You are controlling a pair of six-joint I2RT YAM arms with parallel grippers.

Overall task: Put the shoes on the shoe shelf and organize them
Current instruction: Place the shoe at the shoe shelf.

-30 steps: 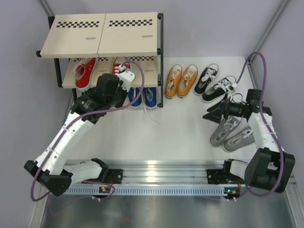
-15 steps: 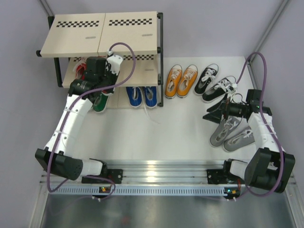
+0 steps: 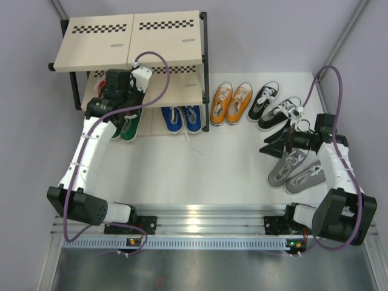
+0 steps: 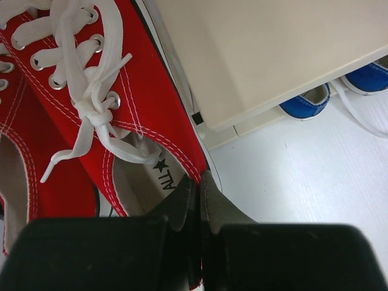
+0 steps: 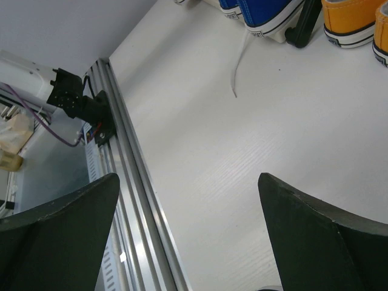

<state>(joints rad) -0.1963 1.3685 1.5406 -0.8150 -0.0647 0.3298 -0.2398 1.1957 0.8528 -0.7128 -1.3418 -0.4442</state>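
My left gripper (image 4: 199,182) is shut on the heel collar of a red shoe (image 4: 121,109), next to the other red shoe (image 4: 18,157). In the top view the left gripper (image 3: 115,97) is at the left of the shoe shelf's (image 3: 170,42) middle tier and hides the red pair. A green shoe (image 3: 128,127) and the blue pair (image 3: 182,118) sit on the bottom tier. The orange pair (image 3: 230,103), black pair (image 3: 271,106) and grey pair (image 3: 297,171) lie on the table. My right gripper (image 3: 273,145) is open and empty beside the grey pair.
The right wrist view shows the right gripper (image 5: 188,177) over bare table, a loose white lace (image 5: 239,66), the shelf's black leg (image 5: 303,24) and the metal rail (image 5: 127,182) at the near edge. The shelf's beige board (image 4: 260,54) is right of the held shoe.
My left arm has swung left along the middle tier with the red shoe, from the right half to beside the other red shoe. The green shoe has come into view. The right arm is still.
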